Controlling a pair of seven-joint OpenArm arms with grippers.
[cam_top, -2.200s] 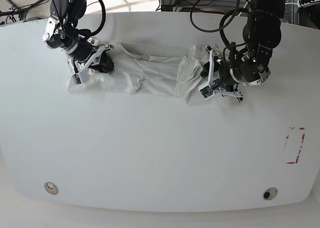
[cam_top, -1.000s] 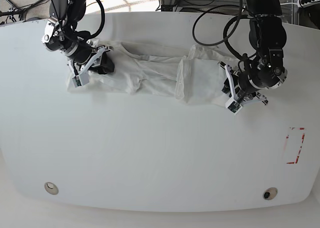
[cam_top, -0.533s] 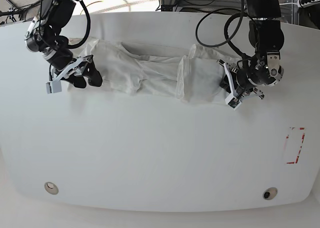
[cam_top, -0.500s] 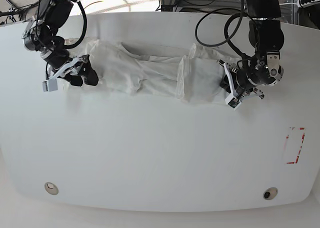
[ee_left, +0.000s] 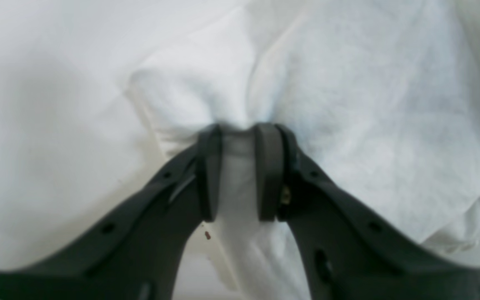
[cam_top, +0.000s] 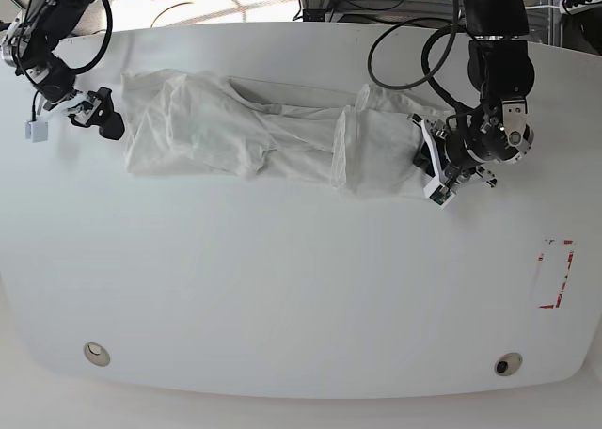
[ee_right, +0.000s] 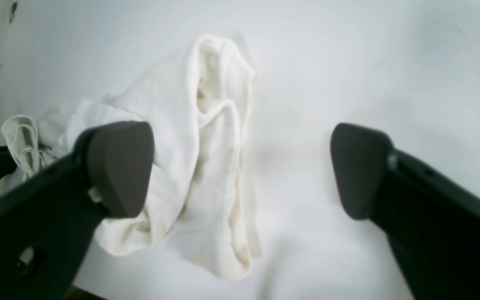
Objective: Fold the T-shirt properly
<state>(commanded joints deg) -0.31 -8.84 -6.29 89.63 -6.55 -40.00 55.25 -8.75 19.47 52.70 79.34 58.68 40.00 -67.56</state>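
Gaping wide and gripping nothing, the right gripper [cam_top: 73, 119] hovers off the table's [cam_top: 282, 288] left end; just beside its pads lies the T-shirt [cam_top: 273, 142], a crumpled white band stretching rightward along the far side; at that band's right end the left gripper [ee_left: 236, 133] pinches a fold of cloth.
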